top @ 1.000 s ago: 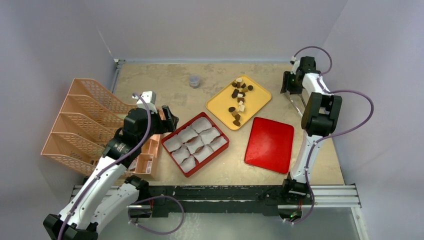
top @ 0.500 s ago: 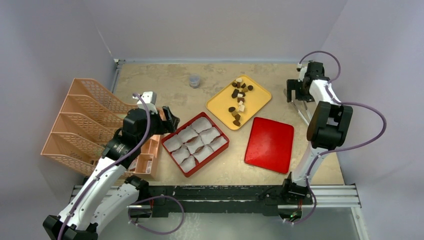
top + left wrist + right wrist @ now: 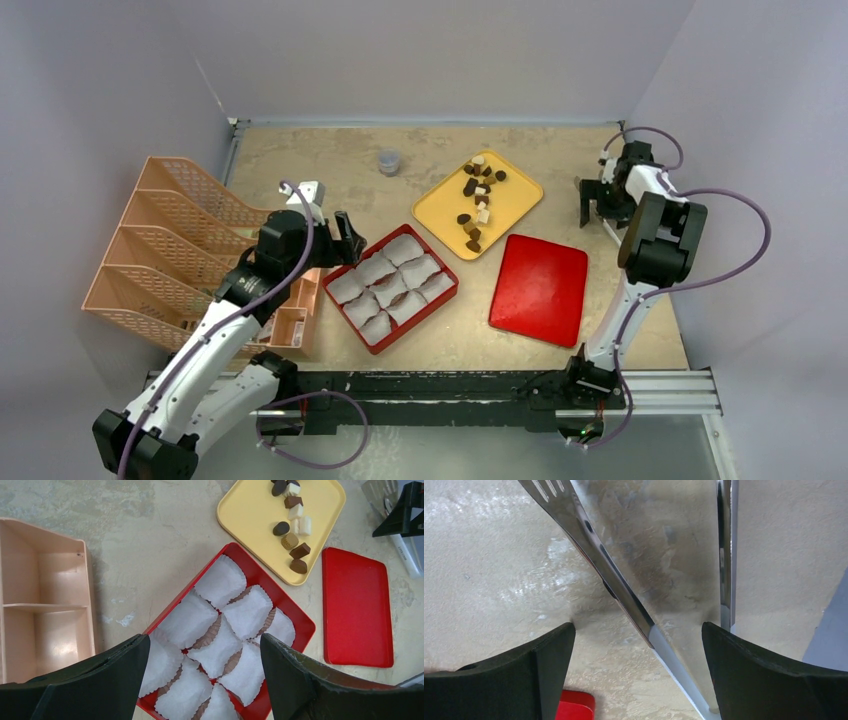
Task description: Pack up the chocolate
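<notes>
The chocolate (image 3: pixel 478 200), small dark brown, light brown and cream chunks, lies loose on a flat yellow plastic tray (image 3: pixel 440 205) toward the far edge of the table (image 3: pixel 300 150). None is yet in the white crinkled paper cups (image 3: pixel 390 288) lining the red box (image 3: pixel 365 248).

The step in hand looks like fetching a tool. Near the table's right edge the right claw (image 3: pixel 636 630) hangs spread wide, straddling shiny metal tongs (image 3: pixel 624 587). It should next drop lower and squeeze both tong arms. The left claw (image 3: pixel 202 640) hovers spread and empty over the box.
</notes>
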{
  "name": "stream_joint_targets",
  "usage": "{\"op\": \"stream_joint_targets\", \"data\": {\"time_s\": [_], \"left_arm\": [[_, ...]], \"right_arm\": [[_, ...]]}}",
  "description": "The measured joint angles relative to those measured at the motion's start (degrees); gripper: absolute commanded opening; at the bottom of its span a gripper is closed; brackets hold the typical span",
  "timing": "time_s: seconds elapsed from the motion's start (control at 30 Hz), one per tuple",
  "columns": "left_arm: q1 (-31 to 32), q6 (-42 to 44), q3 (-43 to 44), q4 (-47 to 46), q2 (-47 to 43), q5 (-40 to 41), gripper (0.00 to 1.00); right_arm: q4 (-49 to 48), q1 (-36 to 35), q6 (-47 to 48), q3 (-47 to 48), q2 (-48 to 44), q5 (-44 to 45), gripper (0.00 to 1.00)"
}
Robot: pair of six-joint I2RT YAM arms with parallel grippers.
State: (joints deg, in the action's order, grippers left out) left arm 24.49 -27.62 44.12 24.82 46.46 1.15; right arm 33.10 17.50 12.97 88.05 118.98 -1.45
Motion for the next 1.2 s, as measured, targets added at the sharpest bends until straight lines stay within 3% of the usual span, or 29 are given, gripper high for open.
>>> {"op": "stream_joint_targets", "data": {"time_s": [0.17,0.33,0.53,0.93,1.03,1.2], "left_arm": [[0.0,0.2,0.0,-0.1,2.3,-0.3,0.80],[0.0,0.2,0.0,-0.3,2.3,-0.3,0.80],[0.0,0.3,0.0,-0.3,2.1,-0.4,0.80],[0.0,0.9,0.0,0.1,-0.7,-0.5,0.80],[0.0,0.9,0.0,0.1,-2.0,-0.5,0.80],[0.0,0.9,0.0,0.2,-3.4,-0.5,0.80]], "right_arm": [[0.2,0.5,0.2,1.0,0.5,-0.6,0.90],[0.5,0.5,-0.2,2.0,0.8,-3.3,0.60],[-1.4,0.5,-2.0,2.7,0.9,-5.8,0.36],[-7.3,-4.2,-5.0,8.0,2.8,-8.7,0.15],[-9.0,-5.6,-6.1,10.6,4.5,-8.7,0.17],[-8.8,-6.4,-6.2,13.6,6.4,-8.3,0.46]]}}
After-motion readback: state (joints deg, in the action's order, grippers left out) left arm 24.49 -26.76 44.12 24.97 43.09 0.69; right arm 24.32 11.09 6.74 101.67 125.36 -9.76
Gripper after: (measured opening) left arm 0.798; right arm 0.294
